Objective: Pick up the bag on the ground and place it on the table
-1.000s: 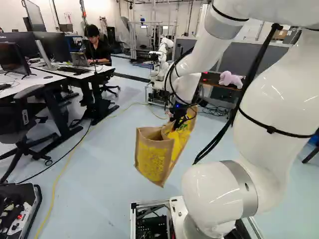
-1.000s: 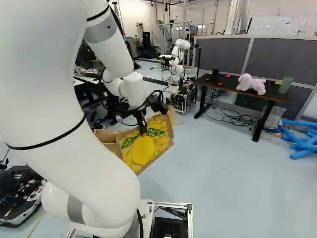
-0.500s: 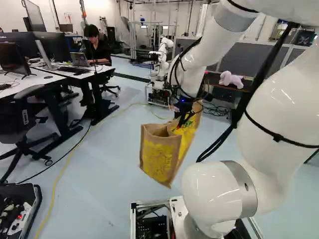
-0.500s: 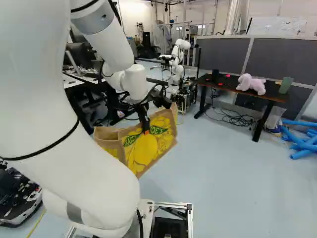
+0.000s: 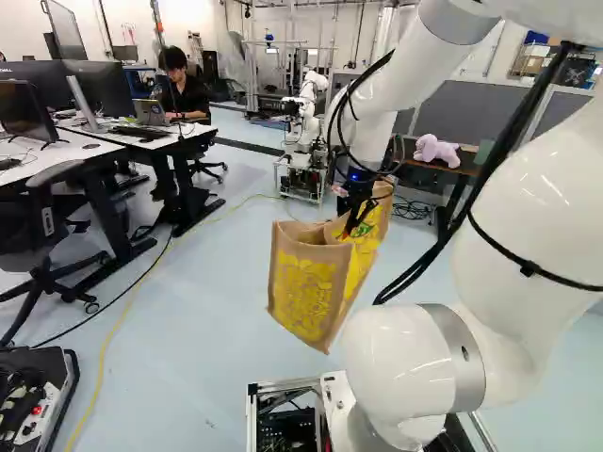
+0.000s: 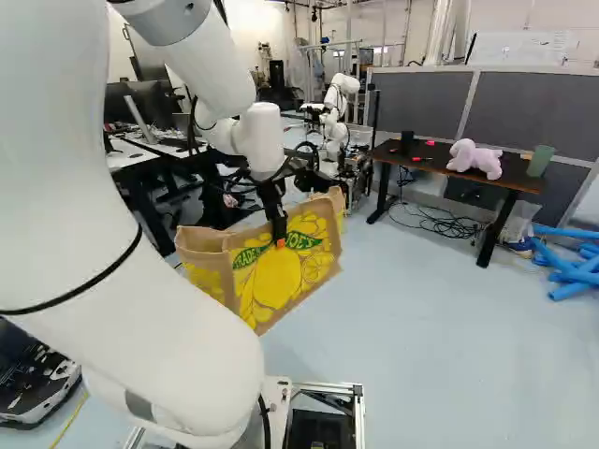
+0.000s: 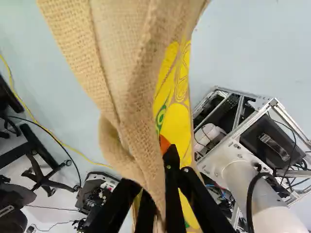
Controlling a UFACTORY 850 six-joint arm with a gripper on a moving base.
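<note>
My gripper (image 6: 280, 239) is shut on the upper edge of the brown bag (image 6: 285, 271) with yellow fruit print, one orange pad showing against its printed side. In the left base view the bag (image 5: 306, 292) hangs tilted in the air above the floor, its mouth partly open. The wrist view shows the gripper (image 7: 163, 145) with bag cloth (image 7: 127, 63) pinched between its fingers; the cloth hides part of one finger. The dark-topped table (image 6: 517, 178) stands beyond the bag, farther to the right in the right base view.
On the table are a pink plush toy (image 6: 475, 158), a green cup (image 6: 540, 160) and small items. Loose cables (image 6: 440, 223) lie beneath. Blue tubes (image 6: 571, 267) lie right of it. Another robot (image 6: 335, 117) stands behind the bag. Desks (image 5: 80, 151) and a chair (image 5: 47, 226) are at left.
My arm has swung a little to the right in both base views, carrying the held bag with it. The bag has turned slightly. The base and the table have not moved.
</note>
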